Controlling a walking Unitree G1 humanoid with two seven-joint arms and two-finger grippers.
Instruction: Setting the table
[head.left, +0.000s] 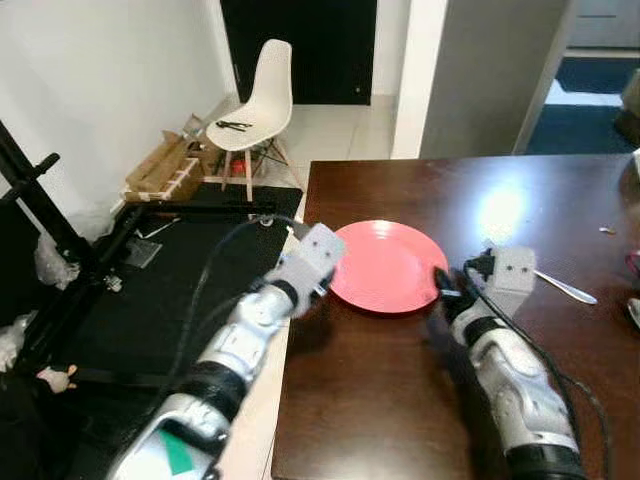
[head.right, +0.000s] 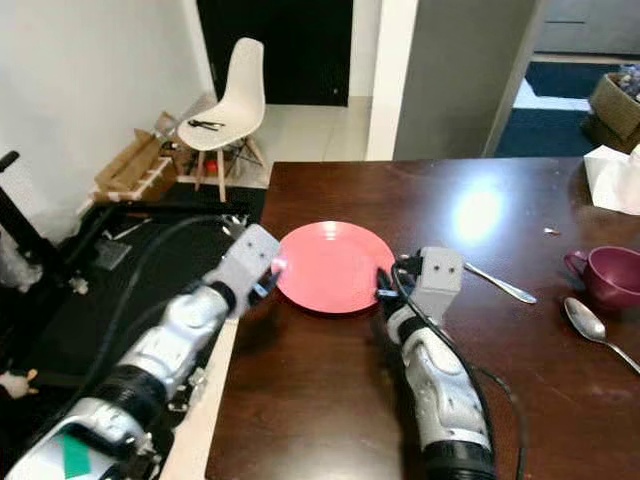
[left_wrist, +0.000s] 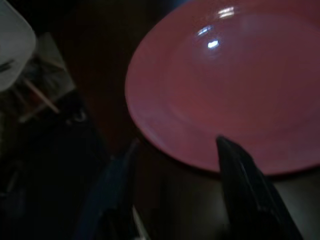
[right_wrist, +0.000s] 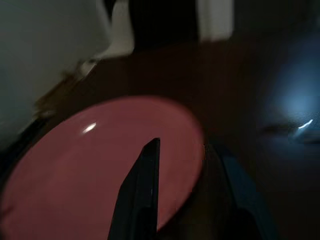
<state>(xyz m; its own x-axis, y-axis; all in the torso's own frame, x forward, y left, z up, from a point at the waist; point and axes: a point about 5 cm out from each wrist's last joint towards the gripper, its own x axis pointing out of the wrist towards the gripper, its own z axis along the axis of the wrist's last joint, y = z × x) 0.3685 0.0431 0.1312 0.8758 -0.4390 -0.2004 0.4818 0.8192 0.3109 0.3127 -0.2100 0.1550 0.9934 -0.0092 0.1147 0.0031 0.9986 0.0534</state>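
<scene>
Your left gripper (left_wrist: 175, 195) and right gripper (right_wrist: 182, 185), fingers apart, flank the pink plate (head.right: 325, 262) on the dark desk (head.right: 330, 400), white chair (head.left: 255, 95) beyond.

The pink plate (head.right: 330, 266) is lying near the dark table's (head.right: 330, 400) left edge, and both grippers are crowding it: the left gripper (left_wrist: 175, 150) is straddling its left rim with fingers apart, the right gripper (right_wrist: 180, 150) is straddling its right rim likewise. Bare tabletop is lying open behind the plate and in front of it, between the two arms. To the right, a fork (head.right: 500, 283), a maroon cup (head.right: 610, 275) and a spoon (head.right: 590, 325) are narrowing the passage. A white chair (head.right: 225, 105) is standing well apart.
</scene>
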